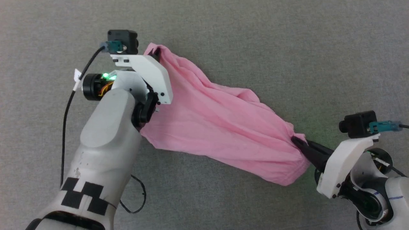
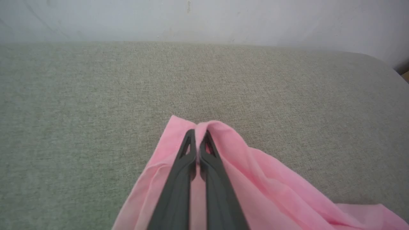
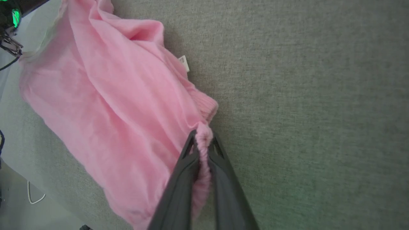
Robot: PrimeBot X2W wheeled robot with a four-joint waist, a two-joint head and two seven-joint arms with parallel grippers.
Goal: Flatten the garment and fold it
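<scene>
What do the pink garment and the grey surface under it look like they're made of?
The garment: thin, soft matte cloth, possibly cotton; it drapes in fine wrinkles. The surface: grey-green coarse-weave upholstery fabric, matte; visible flecked weave.

Before me spreads the tabletop (image 1: 287,48), covered all over in a grey-green woven cloth with a fine, even grain (a faint green cast shows on it towards its right side). Its far edge runs straight and ends in a rounded corner. Just beyond that far edge rises a pale, scuffed wall (image 2: 223,19). Off the tabletop's side, lower down, lies a light floor (image 3: 12,207), and on it a thin white cord (image 3: 33,196) bent into a loop.
</scene>
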